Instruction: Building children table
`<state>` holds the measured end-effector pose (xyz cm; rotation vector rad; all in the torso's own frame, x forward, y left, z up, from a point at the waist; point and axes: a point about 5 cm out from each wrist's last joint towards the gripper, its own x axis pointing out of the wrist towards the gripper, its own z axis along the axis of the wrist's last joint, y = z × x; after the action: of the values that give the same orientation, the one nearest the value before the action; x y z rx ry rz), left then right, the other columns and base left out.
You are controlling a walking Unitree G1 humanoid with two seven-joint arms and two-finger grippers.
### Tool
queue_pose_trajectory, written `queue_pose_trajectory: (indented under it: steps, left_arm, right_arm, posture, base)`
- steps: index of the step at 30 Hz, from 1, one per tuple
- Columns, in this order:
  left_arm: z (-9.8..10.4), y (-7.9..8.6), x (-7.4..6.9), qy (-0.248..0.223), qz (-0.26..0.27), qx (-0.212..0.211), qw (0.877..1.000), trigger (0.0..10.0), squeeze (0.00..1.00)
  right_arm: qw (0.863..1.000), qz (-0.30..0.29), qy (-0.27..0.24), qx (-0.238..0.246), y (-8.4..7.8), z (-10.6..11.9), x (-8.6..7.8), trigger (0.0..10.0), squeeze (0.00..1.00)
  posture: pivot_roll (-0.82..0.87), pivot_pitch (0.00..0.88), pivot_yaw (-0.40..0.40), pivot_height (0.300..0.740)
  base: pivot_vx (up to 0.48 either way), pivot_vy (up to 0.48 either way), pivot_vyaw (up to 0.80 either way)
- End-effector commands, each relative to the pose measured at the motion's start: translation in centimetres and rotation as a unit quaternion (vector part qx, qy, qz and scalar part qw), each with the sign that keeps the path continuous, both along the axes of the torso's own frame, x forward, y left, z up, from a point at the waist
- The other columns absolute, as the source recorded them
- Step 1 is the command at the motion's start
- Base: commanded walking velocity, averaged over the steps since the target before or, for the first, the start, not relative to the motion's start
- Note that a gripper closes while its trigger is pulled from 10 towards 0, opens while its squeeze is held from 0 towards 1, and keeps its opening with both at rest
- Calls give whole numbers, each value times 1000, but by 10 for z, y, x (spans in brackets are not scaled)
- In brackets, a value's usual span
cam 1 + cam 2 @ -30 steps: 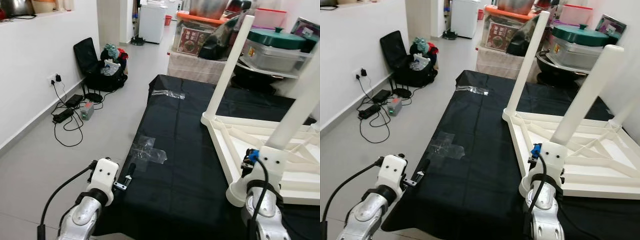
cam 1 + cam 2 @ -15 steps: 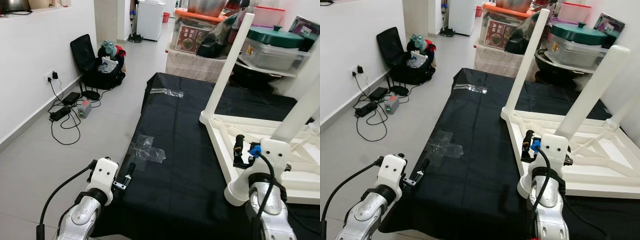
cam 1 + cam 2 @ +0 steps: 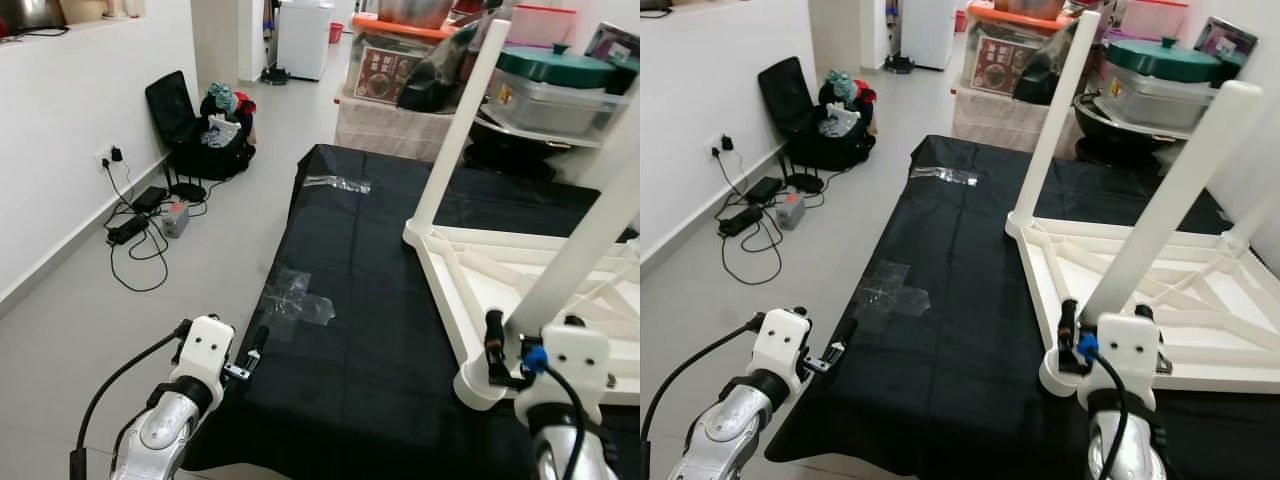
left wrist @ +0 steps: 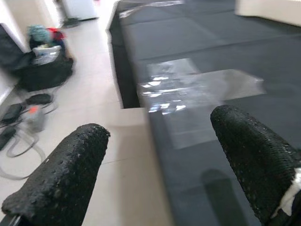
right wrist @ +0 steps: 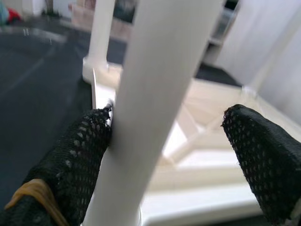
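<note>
So we're at the leg-fitting step on the upside-down table (image 3: pixel 1160 330).

Our right gripper (image 5: pixel 169 150) has its jaws spread wide around the near leg (image 5: pixel 160 84); one finger (image 5: pixel 75 155) touches it, the other stands off, so next we'd need to close squarely before twisting or pressing. Our left gripper (image 4: pixel 155 155) idles with jaws apart over the black cloth (image 3: pixel 350 300) edge. Behind, a lidded tub (image 3: pixel 555 95), contents hidden.

The table (image 3: pixel 1160 300) and its legs (image 3: pixel 1165 215) are white. The mat (image 3: pixel 350 300) is plain black. The fingers (image 5: pixel 70 155) are black, dimpled mesh.
</note>
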<state>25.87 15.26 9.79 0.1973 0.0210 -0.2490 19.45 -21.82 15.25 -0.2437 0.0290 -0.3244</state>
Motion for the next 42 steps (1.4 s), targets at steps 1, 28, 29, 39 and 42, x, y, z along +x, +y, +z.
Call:
queue_pose_trajectory:
  steps: [1,28,29,39,42]
  left_arm:
    - [-1,0,-2,5,-4,-1,1000,10000,0]
    - [32,7,-1,-92,16,-37,995,10000,0]
    - [32,7,-1,-92,16,-37,995,10000,0]
    - [31,6,-4,-90,11,-41,995,10000,0]
    - [31,6,-4,-89,11,-41,995,10000,0]
  right_arm:
    - [999,14,43,0,-1,-9,-2,10000,0]
    - [984,162,71,24,30,-10,-8,10000,0]
    - [984,162,71,24,30,-10,-8,10000,0]
    - [981,186,48,34,37,-6,3,10000,0]
    - [980,189,45,34,37,-6,4,10000,0]
  posture:
    - [-13,0,-93,740]
    - [-2,0,-94,740]
    - [-2,0,-94,740]
    - [8,0,-100,740]
    - [9,0,-102,740]
  base:
    - [0,0,0]
    - [0,0,0]
    - [0,0,0]
    - [-24,0,0]
    - [-250,0,0]
